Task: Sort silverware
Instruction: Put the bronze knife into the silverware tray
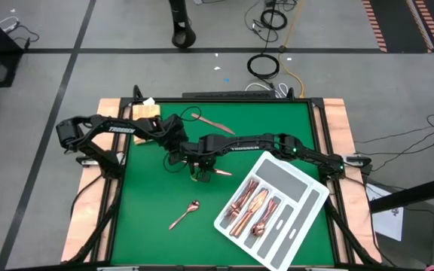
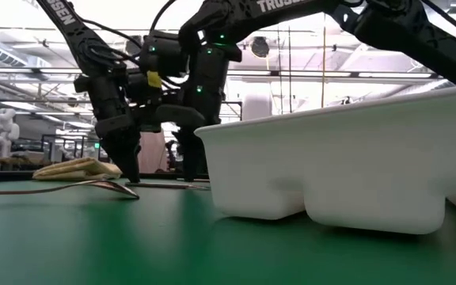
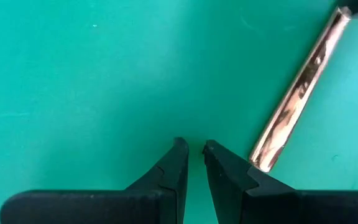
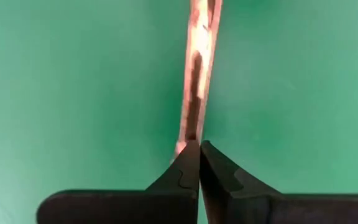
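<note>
My right gripper (image 1: 200, 167) (image 4: 199, 144) is over the middle of the green mat, shut partway along a copper piece of silverware (image 1: 221, 173). My left gripper (image 1: 173, 156) (image 3: 196, 149) stands just to its left, fingers a narrow gap apart with only mat between them. A copper handle (image 3: 294, 93) ends beside one left finger. A spoon (image 1: 184, 214) lies flat near the front, and another piece (image 1: 208, 120) lies flat at the back. The white-and-grey tray (image 1: 292, 175) at the right holds several pieces (image 1: 251, 207). My right gripper pinches the copper piece (image 4: 191, 134) partway along its length between its two fingertips, which point down at it from above. The piece runs out on both sides of the fingers. Whether either end rests on the mat I cannot tell. My left gripper: the copper handle's end (image 3: 263, 163) lies against or just beside the outer side of one finger; I cannot tell whether they touch.
A folded yellow cloth (image 1: 145, 111) (image 2: 74, 168) lies at the mat's far left corner. The tray's white wall (image 2: 347, 158) fills the right of the low view. Bare green mat lies at the near left and far right.
</note>
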### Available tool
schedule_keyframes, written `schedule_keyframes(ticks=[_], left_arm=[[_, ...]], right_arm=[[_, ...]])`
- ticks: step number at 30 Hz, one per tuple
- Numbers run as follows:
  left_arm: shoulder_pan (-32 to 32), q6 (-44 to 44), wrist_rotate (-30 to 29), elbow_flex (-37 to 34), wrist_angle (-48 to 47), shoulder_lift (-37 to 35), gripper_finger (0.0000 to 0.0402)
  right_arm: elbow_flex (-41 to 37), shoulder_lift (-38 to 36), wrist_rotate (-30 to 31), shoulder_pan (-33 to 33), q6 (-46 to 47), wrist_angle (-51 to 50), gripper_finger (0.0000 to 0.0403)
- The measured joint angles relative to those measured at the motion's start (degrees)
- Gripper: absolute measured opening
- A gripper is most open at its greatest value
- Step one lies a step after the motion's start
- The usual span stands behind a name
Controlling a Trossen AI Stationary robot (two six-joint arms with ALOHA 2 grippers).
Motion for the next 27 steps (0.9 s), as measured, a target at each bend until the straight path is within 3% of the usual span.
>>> schedule_keyframes(ticks=[9,17,27], left_arm=[[0.15,1.8,8.42,-0.25,-3.54,-3.92,0.0038],[-0.71,4.78,9.05,-0.23,-5.08,-6.69,0.0022],[-3.99,4.7,7.44,-0.16,-1.64,-3.19,0.0022]], right_arm=[[0.04,-0.05,0.61,-0.34,1.15,-0.81,0.0061],[0.06,-0.09,0.75,-0.45,0.93,-0.38,0.008],[0.1,-0.2,2.16,-0.55,-0.04,0.31,0.0078]])
